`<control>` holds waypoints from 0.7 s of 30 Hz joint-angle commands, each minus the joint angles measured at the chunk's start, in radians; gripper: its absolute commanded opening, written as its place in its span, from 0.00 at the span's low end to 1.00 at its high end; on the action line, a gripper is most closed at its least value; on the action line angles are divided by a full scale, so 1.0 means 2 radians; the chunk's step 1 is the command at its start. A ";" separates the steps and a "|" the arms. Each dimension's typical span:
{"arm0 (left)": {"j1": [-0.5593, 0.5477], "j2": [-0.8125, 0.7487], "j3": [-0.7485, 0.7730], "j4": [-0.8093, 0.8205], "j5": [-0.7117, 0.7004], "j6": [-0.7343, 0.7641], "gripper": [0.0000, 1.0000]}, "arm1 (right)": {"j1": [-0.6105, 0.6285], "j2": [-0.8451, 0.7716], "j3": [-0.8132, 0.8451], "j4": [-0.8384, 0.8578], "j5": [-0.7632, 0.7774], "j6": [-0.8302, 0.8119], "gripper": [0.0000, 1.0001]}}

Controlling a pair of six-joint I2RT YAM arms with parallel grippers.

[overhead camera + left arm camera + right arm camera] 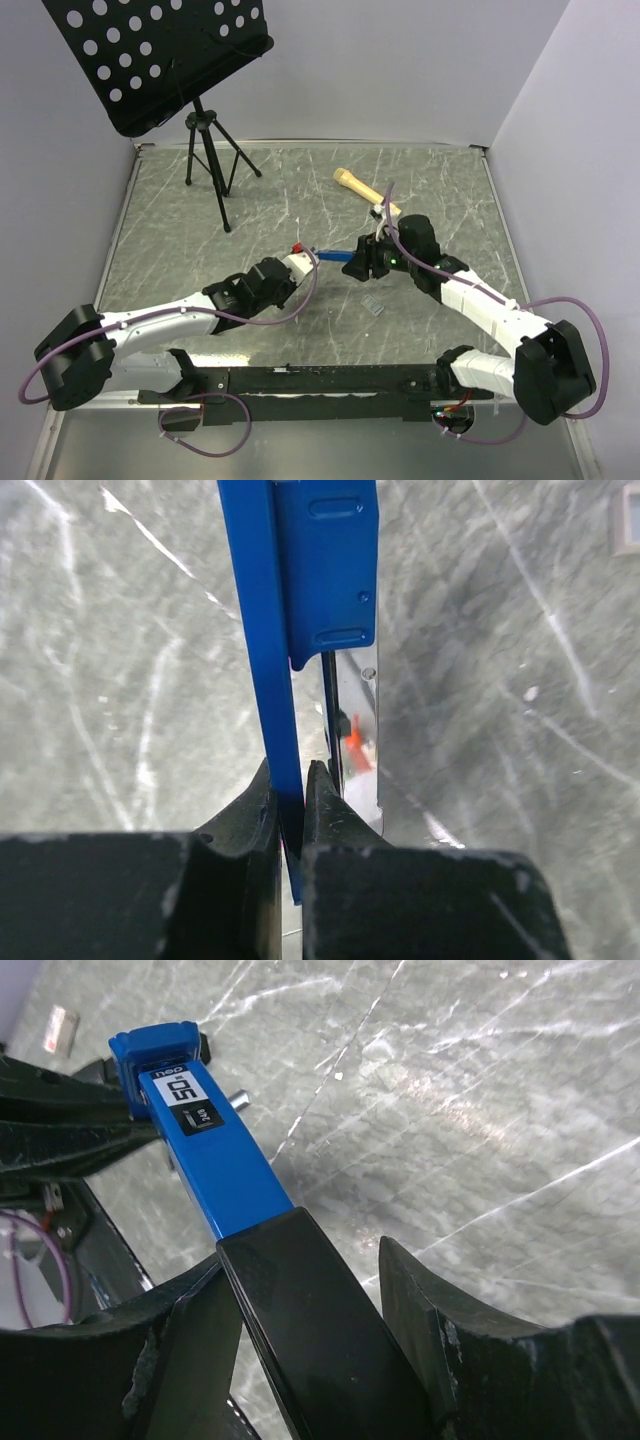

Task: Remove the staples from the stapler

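The stapler is held above the bench between the two arms. It is a blue bar with a printed label that runs into a black end. The left wrist view shows a shiny metal channel with a small orange-red piece beside its blue plate. The left gripper is pressed together on the thin edge of that blue plate. The right gripper straddles the black end: one finger lies against it and a sliver of bench shows beside the other, so I cannot tell whether it is clamping. The staples, a small grey strip, lie flat on the bench near the stapler, on the side toward the arm bases and apart from both grippers. Further back lie a tan wooden handle and, in the far left corner, a black perforated music stand on a tripod.
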 commanded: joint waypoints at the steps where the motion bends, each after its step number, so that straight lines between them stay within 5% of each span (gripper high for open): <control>1: -0.033 -0.028 0.046 0.032 0.152 0.111 0.01 | -0.008 0.016 0.078 0.025 0.085 -0.056 0.61; 12: -0.032 -0.001 0.071 -0.007 0.194 0.135 0.01 | -0.015 0.042 0.110 0.025 0.043 -0.067 0.73; 21: -0.001 0.004 0.071 0.071 0.237 -0.006 0.01 | -0.015 0.021 0.117 -0.021 -0.001 -0.016 0.77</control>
